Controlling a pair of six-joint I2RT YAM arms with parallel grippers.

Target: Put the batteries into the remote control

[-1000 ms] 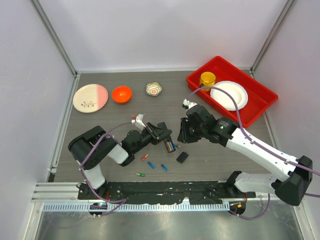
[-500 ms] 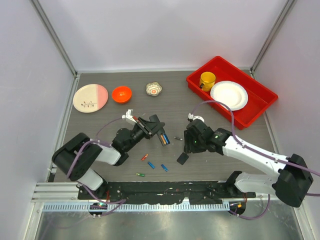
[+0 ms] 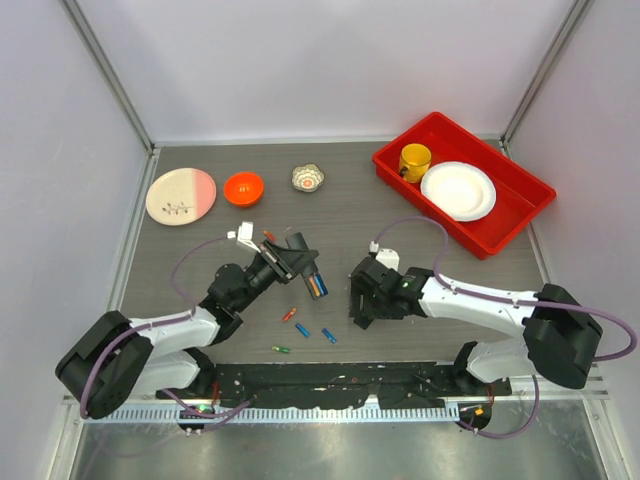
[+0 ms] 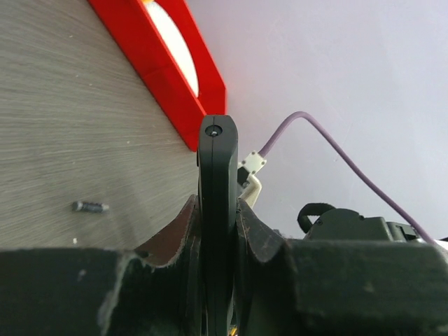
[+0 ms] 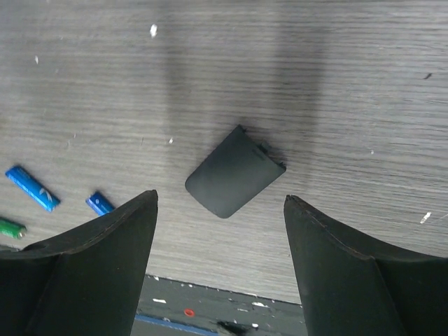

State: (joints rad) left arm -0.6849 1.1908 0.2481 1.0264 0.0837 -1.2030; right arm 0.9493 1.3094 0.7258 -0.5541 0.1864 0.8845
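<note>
Counting four loose batteries (image 3: 302, 329) by the near edge first: one green, two blue, one orange, all lying flat on the table and untouched. Just past them, spotting the right gripper (image 5: 220, 201) spread wide and holding nothing, hovering over the small black battery cover (image 5: 234, 180) with a finger on either side and no contact. Came down from higher up within the last second to get there.

Further out, seeing the left gripper (image 4: 218, 218) clamped tight on the remote control (image 4: 218, 161), held edge-on off the table and carried a little left of where it was a second ago. Looks like a blue battery (image 3: 317, 284) already in the recess from the top view, can't swear to it.

Reads like loading paused, with the cover or a loose cell up next. Seems early for the cover with six cells still out.
</note>
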